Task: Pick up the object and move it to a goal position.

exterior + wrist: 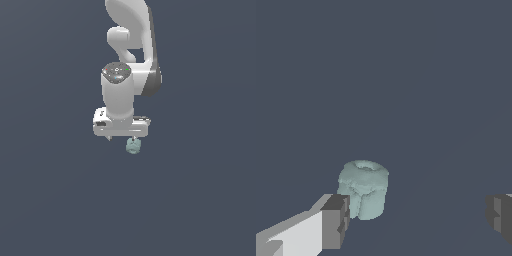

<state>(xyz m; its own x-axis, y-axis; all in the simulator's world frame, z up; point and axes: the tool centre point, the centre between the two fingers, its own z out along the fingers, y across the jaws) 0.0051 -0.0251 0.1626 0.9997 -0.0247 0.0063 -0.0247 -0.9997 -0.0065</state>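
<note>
- Pale teal and bumpy, the object (133, 146) sits in the exterior view just under the gripper (121, 138), toward the exterior view's right end of the white hand.
- White arm (131, 50) reaches in from the top of that view and ends at the wide hand body, which covers most of the fingers (only short dark stubs show below it).
- Dark slate floor (55, 200) fills everything else in that view, flat and unmarked.
- Teal again in the wrist view: the object (363, 189) is a squat lumpy cylinder with a dimpled top, standing upright on the floor (406, 75).
- One grey finger pad (336, 221) lies close beside the object, seemingly touching its lower side, though contact is hard to confirm.
- Other pad (501, 216) is well apart from the object, at the far edge of the picture.
- Gripper (418, 219) jaws are spread wide and hold nothing; the object lies off-centre between them, near one pad.
</note>
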